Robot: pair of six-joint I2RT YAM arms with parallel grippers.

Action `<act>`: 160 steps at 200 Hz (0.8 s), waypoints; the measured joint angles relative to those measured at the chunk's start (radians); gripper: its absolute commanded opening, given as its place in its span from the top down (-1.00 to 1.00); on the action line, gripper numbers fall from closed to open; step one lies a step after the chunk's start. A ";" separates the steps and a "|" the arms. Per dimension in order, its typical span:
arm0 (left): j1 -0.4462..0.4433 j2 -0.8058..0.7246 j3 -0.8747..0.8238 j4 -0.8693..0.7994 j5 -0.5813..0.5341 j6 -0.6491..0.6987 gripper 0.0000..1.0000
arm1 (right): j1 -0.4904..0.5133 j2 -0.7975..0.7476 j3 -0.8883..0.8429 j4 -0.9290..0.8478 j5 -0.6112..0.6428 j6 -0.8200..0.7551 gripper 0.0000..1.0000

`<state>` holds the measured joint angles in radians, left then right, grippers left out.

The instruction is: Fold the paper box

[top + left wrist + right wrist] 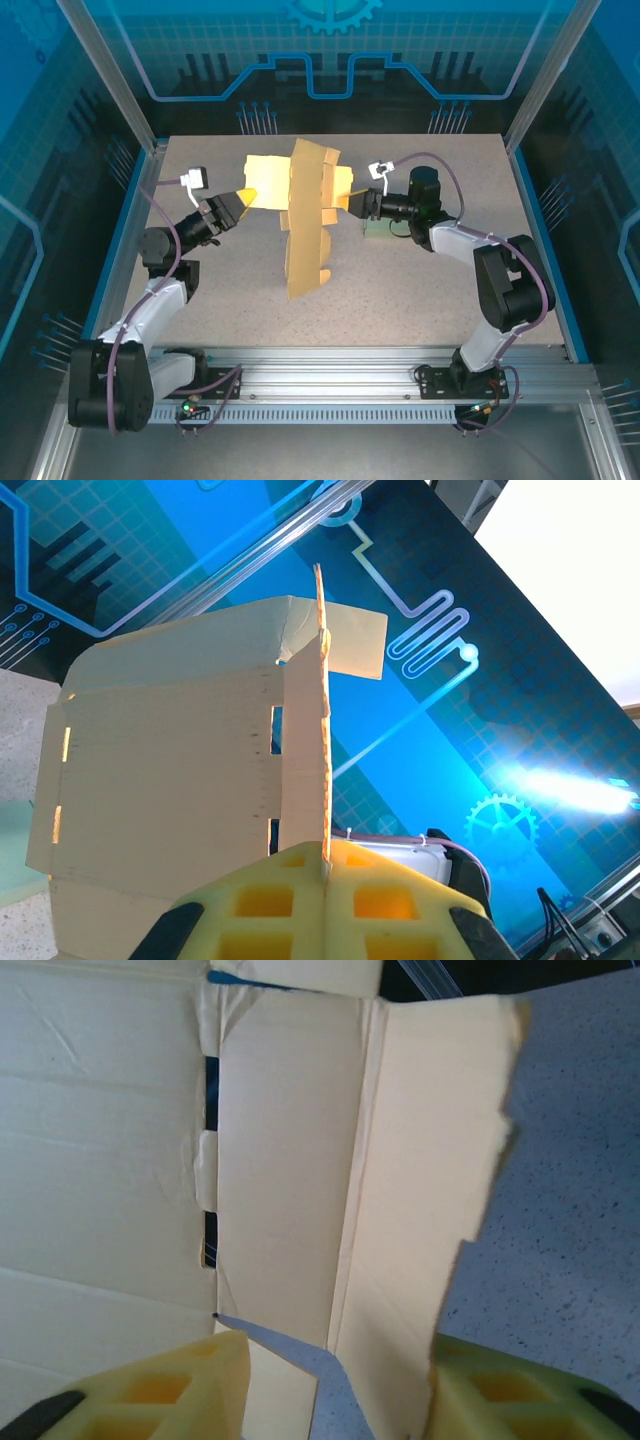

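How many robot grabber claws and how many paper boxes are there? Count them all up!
Grippers: 2 (left gripper, right gripper)
Paper box: 1
Total: 3

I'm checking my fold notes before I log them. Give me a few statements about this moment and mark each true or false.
1. The left gripper is shut on an edge of the paper box. True.
2. The paper box lies flat on the table. False: it is held upright between the two arms.
3. The right gripper is open, with a flap of the box between its jaws. True.
4. The box is folded closed. False: its panels and flaps are spread open.
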<state>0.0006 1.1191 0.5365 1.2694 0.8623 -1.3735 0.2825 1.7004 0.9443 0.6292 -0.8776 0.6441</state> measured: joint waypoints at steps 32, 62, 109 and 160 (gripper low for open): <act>-0.002 0.002 0.000 0.000 0.000 -0.013 1.00 | 0.000 -0.001 0.000 -0.001 0.005 -0.013 1.00; -0.002 0.012 0.000 -0.023 0.008 0.010 0.83 | 0.000 -0.029 0.001 -0.101 0.043 -0.070 1.00; 0.009 -0.012 0.033 -0.397 -0.001 0.269 -0.60 | 0.003 -0.171 -0.008 -0.288 0.147 -0.238 1.00; 0.011 -0.174 0.293 -1.143 -0.267 0.877 -0.98 | 0.025 -0.218 -0.011 -0.401 0.191 -0.363 1.00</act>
<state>0.0113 0.9447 0.8291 0.1261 0.5953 -0.4965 0.3073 1.4826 0.9333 0.2283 -0.6868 0.2813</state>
